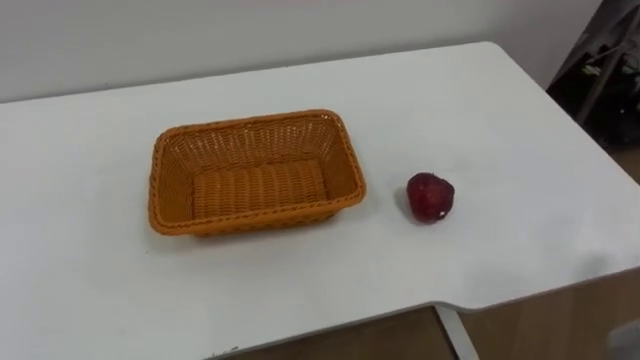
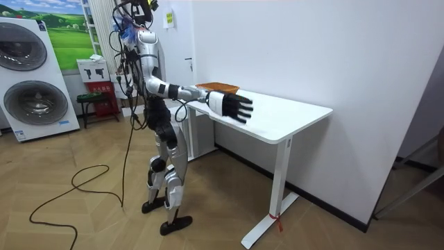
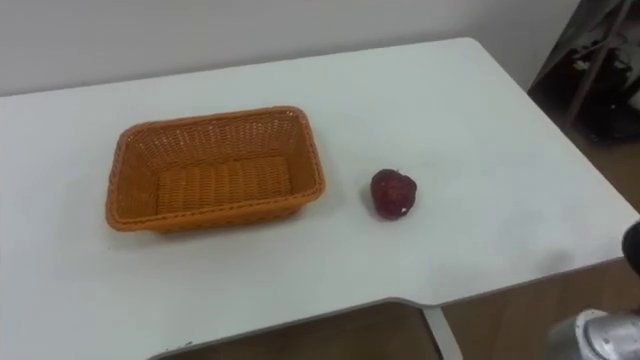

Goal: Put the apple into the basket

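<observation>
White counter (image 1: 450,100) set against a plain white wall; wood floor below, a washing machine (image 2: 38,80) behind the robot on the room view's left. The robot stands upright at the counter's near edge.

On the counter: an orange wicker basket (image 1: 258,213), rectangular and empty. The apple (image 1: 430,197), dark red, sits on the bare surface to the basket's right, near it but not touching, and about level with the basket's front rim.

Right hand (image 2: 234,107): arm stretched forward over the counter's near edge, fingers straight and spread wide, holding nothing. It hangs above the surface and is apart from the apple.

Step in hand, as judged: the reach toward the apple, with the grasp not yet made. Nothing of the placing is done.

Next move calls for bringing the spread hand in over the apple from the right, lowering it, and closing around the fruit. The apple is round and may roll if nudged off-centre. After that comes a short carry left, clearing the basket's rim before release.
</observation>
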Motion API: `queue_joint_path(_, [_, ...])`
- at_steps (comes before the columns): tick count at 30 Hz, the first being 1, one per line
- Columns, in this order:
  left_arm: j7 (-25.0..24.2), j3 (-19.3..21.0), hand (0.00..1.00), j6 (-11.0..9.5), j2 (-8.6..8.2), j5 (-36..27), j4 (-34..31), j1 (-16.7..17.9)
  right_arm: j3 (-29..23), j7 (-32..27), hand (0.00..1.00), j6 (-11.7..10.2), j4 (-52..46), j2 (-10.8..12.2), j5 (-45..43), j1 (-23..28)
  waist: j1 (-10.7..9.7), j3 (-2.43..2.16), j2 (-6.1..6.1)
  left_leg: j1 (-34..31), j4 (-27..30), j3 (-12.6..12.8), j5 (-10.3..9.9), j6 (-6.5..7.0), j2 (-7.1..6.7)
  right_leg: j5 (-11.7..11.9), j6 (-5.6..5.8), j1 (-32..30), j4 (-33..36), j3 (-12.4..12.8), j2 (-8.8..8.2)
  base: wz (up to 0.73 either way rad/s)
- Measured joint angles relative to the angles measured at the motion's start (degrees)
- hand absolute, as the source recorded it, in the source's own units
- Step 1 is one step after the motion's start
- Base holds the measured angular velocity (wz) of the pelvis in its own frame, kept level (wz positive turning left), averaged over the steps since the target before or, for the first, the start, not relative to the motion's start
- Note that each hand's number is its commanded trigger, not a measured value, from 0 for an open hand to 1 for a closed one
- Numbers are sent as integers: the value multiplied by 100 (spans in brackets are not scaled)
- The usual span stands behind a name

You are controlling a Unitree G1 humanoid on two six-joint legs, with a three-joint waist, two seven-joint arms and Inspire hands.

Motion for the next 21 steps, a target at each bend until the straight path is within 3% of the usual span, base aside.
queue_joint_path(6, [-213,-195,0,-41,37,28,-99,37,498,596,0,-79,-236,-45,-555,-4,107,4,-39,20,-4,-1,0,0,3,0,0,28,-15,-2,1,0])
queue_joint_path(15, [-329,-252,0,-133,67,9,-126,70,1301,1789,0,-120,-34,-123,-580,13,188,23,-13,112,-28,-2,0,-1,8,0,0,122,-38,-9,8,0])
queue_joint_path(21, [-428,-255,0,-130,72,20,-103,72,1394,2524,0,-116,248,-216,-532,12,321,-2,-74,97,-27,-46,0,-1,9,13,3,153,-105,-43,1,1])
